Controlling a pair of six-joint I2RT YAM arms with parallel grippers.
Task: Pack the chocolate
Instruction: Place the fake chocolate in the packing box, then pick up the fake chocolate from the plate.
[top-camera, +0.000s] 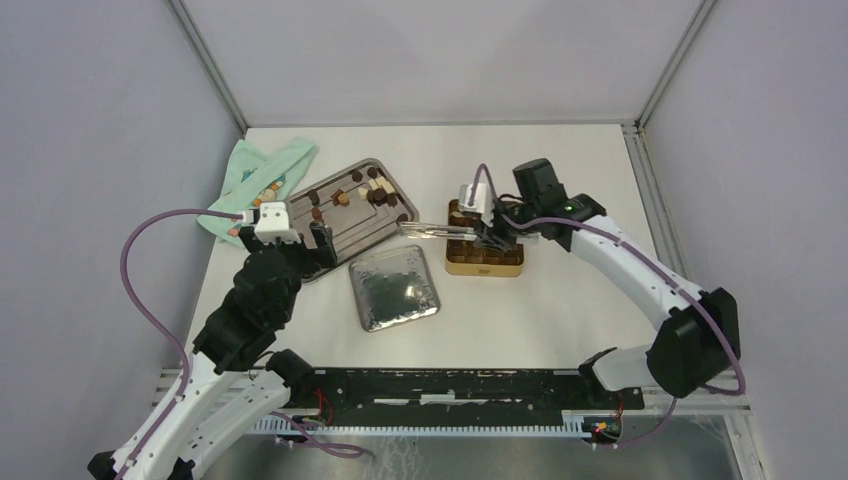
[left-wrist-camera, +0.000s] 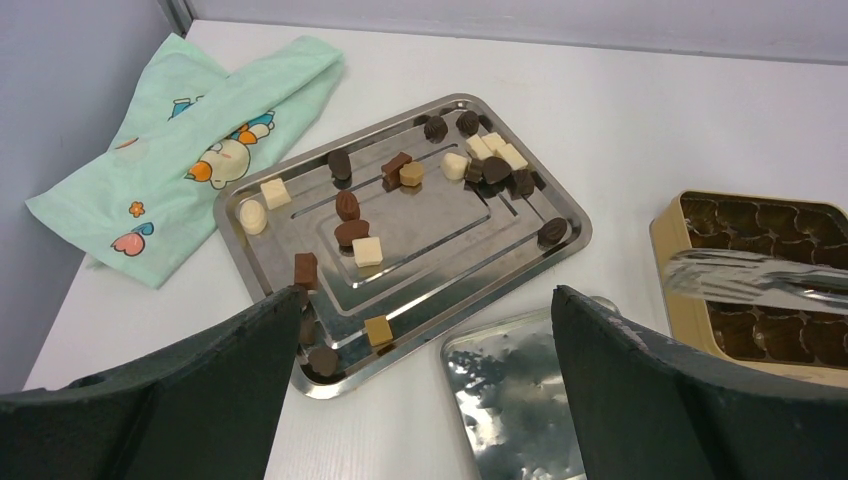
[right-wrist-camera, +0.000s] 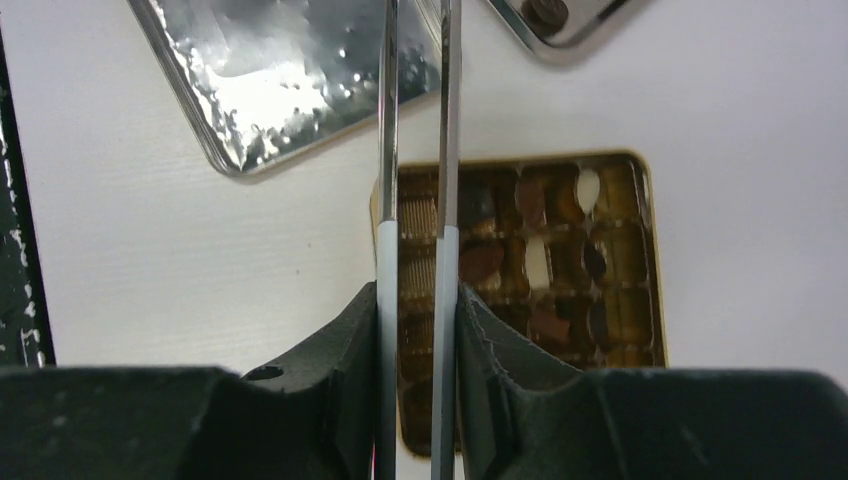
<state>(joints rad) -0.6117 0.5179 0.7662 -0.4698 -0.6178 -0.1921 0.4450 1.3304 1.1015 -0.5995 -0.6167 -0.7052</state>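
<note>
Loose chocolate pieces, dark, light brown and cream, lie scattered on a steel tray. My left gripper hangs open over the tray's near corner, holding nothing. My right gripper is shut on metal tongs, above a gold tin whose compartments hold several chocolate pieces. The tongs point left past the tin toward the tray. Their tips leave the right wrist view at the top. No piece shows between their arms.
The tin's lid lies shiny side up between the tray and the arm bases. A green printed cloth is crumpled at the far left beside the tray. Grey walls enclose the table on three sides.
</note>
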